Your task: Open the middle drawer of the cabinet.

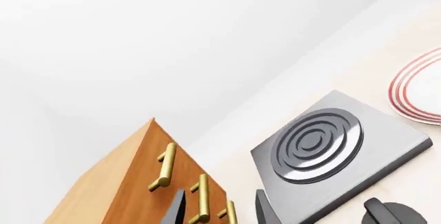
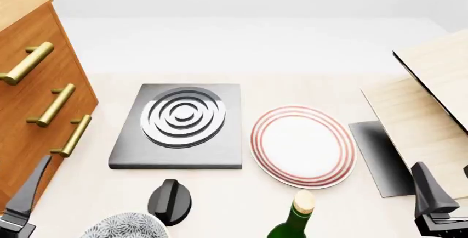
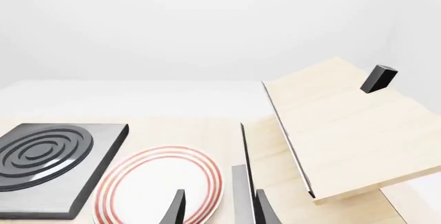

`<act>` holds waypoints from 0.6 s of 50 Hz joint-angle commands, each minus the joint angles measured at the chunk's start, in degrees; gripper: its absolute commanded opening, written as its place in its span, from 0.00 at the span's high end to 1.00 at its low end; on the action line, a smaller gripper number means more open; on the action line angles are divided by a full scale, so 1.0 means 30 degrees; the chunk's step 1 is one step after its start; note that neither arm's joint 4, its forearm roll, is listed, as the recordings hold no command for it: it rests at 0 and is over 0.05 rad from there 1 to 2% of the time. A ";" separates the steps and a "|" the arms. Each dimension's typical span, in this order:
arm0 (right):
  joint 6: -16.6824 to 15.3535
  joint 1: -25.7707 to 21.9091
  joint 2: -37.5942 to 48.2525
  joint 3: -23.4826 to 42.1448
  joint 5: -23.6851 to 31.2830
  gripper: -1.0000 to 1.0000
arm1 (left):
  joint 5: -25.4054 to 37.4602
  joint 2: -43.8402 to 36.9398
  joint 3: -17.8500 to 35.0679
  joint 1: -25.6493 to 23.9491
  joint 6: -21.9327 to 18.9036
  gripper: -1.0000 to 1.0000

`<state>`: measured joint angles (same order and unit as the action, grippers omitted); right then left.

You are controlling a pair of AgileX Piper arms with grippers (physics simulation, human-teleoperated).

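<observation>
The cabinet stands at the table's far left, orange-brown wood with three brass bar handles on its front. The middle drawer sits flush with the other two, and its handle is the second bar. In the left wrist view that handle lies just ahead of my left gripper, which is open and apart from it. One left finger shows below the cabinet in the front view. My right gripper is open and holds nothing. Its finger is at the front right.
A grey hob plate with concentric rings lies beside the cabinet, a red-ringed plate to its right. A black knob, a patterned bowl and a green bottle are along the front. Pale beige boards rise at the right.
</observation>
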<state>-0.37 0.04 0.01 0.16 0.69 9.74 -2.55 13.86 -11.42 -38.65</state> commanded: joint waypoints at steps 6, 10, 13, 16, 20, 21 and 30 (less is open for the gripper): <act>0.0023 0.0003 0.0001 0.0025 -0.0059 0.00 | -0.0921 -0.2532 0.0559 0.0284 -0.1003 0.00; 0.0023 0.0002 0.0001 0.0025 -0.0063 0.00 | -0.1125 -0.3084 0.0897 0.0499 -0.1133 0.00; 0.0022 0.0004 0.0001 0.0025 -0.0057 0.00 | -0.1306 -0.3569 0.0959 0.0535 -0.1442 0.00; 0.0022 0.0002 0.0001 0.0025 -0.0062 0.00 | -0.1425 -0.3941 0.0901 0.0691 -0.1608 0.00; 0.0022 0.0003 0.0001 0.0025 -0.0065 0.00 | -0.2044 -0.4176 0.0508 0.0916 -0.2306 0.00; 0.0022 0.0003 0.0001 0.0025 -0.0065 0.00 | -0.2046 -0.4177 0.0507 0.0916 -0.2306 0.00; 0.0023 0.0001 0.0001 0.0025 -0.0061 0.00 | -0.3477 -0.5024 -0.0065 0.1468 -0.3416 0.00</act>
<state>-0.37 0.04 0.01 0.16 0.69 2.69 -14.71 14.83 -8.14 -47.52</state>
